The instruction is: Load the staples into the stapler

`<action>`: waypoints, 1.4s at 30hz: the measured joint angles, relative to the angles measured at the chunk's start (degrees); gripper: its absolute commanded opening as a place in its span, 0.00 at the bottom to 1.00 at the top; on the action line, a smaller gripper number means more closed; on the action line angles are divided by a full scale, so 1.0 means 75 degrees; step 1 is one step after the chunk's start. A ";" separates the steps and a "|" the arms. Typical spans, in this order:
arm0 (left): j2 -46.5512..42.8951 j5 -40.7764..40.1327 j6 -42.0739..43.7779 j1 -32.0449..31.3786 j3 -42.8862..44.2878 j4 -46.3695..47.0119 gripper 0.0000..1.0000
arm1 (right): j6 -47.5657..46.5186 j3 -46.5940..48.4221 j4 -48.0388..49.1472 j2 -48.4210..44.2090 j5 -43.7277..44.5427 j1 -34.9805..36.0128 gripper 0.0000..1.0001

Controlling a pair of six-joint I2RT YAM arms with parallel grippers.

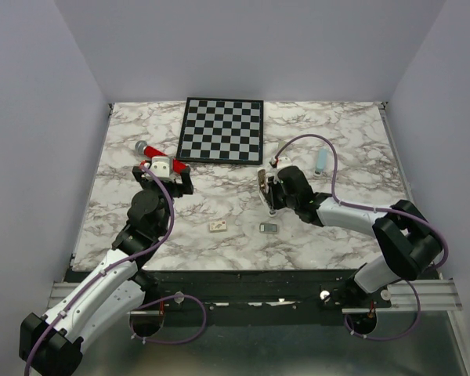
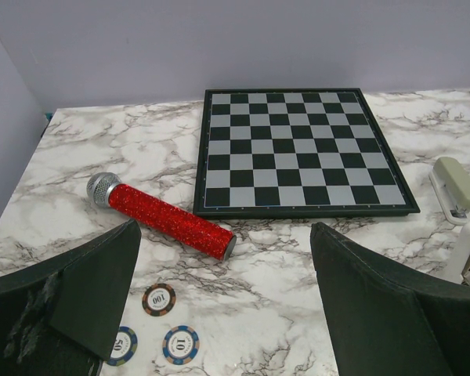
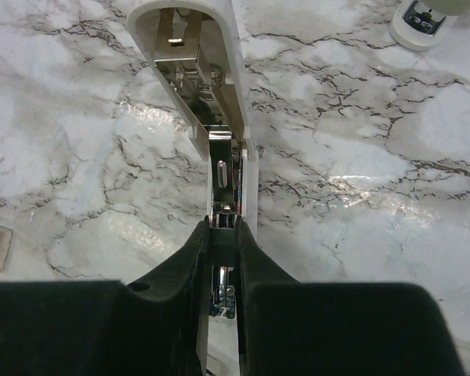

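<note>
The stapler (image 1: 264,182) lies opened on the marble table, right of centre. In the right wrist view its white lid (image 3: 184,63) is swung up and the metal magazine rail (image 3: 222,176) is bared. My right gripper (image 1: 271,196) (image 3: 223,235) is shut on a short strip of staples, at the near end of the rail. A small silvery-grey block lies on the table just in front of that gripper, apart from it. My left gripper (image 1: 166,174) (image 2: 223,258) is open and empty, hovering near a red microphone (image 2: 163,219). The stapler also shows at the right edge of the left wrist view (image 2: 457,184).
A chessboard (image 1: 222,129) lies at the back centre. A pale blue bar (image 1: 319,160) lies at the back right. A small tan tile (image 1: 217,225) lies left of the silvery-grey block. Three poker chips (image 2: 158,299) lie under my left gripper. A white object (image 3: 419,17) sits beyond the stapler.
</note>
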 measured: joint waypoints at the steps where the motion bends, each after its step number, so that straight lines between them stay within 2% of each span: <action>1: 0.0000 0.0000 0.0000 0.0000 0.0000 0.0000 0.97 | 0.0000 0.0000 0.0000 0.0000 0.0000 0.0000 0.07; 42: -0.0009 0.0000 0.0000 0.0000 0.0000 0.0000 0.97 | -0.0015 0.0143 0.0058 0.0216 -0.0003 0.0000 0.07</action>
